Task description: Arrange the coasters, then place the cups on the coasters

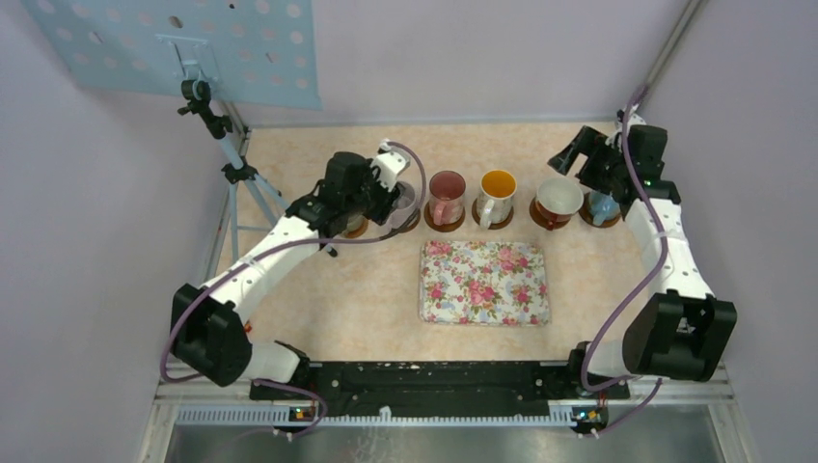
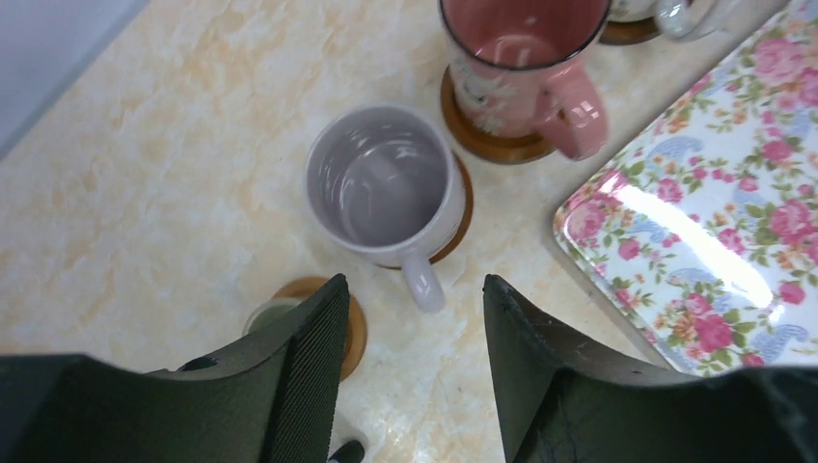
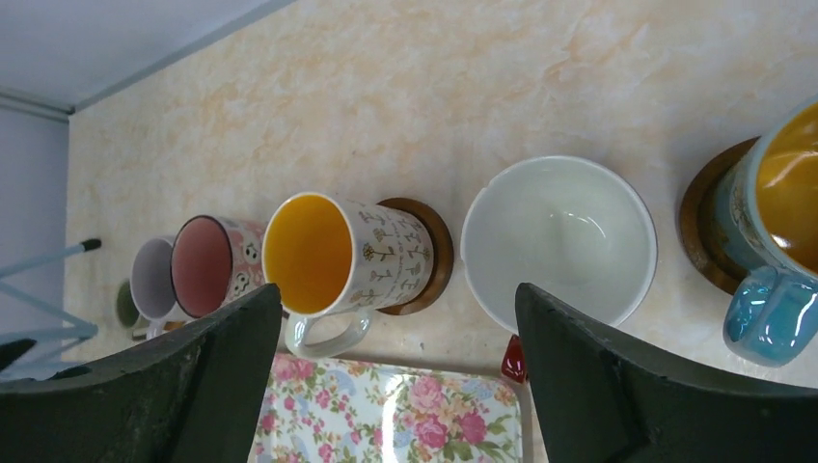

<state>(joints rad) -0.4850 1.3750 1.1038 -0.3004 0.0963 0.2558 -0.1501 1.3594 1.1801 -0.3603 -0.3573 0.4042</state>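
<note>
Six cups stand in a row on brown coasters at the back of the table: pink cup point(image 1: 447, 196), white cup with orange inside point(image 1: 497, 193), wide white cup point(image 1: 559, 198), light blue cup point(image 1: 604, 207). My left arm covers most of the lavender cup point(image 2: 386, 183) and the small grey-green cup point(image 2: 270, 313); each sits on a coaster point(image 2: 461, 207). My left gripper point(image 2: 415, 282) is open above the lavender cup's handle and touches nothing. My right gripper point(image 3: 397, 289) is open above the wide white cup point(image 3: 559, 236), holding nothing.
A rectangular floral tray point(image 1: 485, 282) lies in front of the row, mid-table. A tripod point(image 1: 231, 164) carrying a perforated blue board stands at the back left. Walls close in the table on both sides and at the back.
</note>
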